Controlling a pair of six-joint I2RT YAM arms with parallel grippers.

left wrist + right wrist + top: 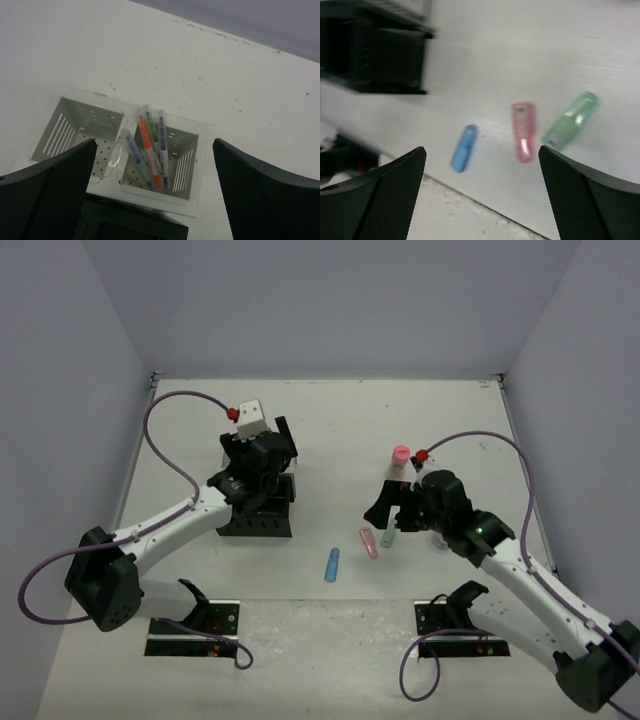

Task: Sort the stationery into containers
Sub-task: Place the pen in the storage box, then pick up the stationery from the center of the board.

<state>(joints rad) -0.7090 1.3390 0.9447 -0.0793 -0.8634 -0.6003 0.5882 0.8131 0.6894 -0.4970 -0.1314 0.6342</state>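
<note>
Lying beneath right end effector [481,196]: pink capsule [523,131].

Several pens [149,150] lean inside one white mesh compartment [184,167].

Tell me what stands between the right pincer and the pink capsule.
Nothing visible. The right pincer hangs open; the pink capsule lies on bare table, blue capsule and green capsule apart on either side.

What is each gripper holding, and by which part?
Nothing is held. The left gripper stands open over the pens in a white mesh compartment; the right gripper stands open over three loose capsule-shaped pieces.
</note>
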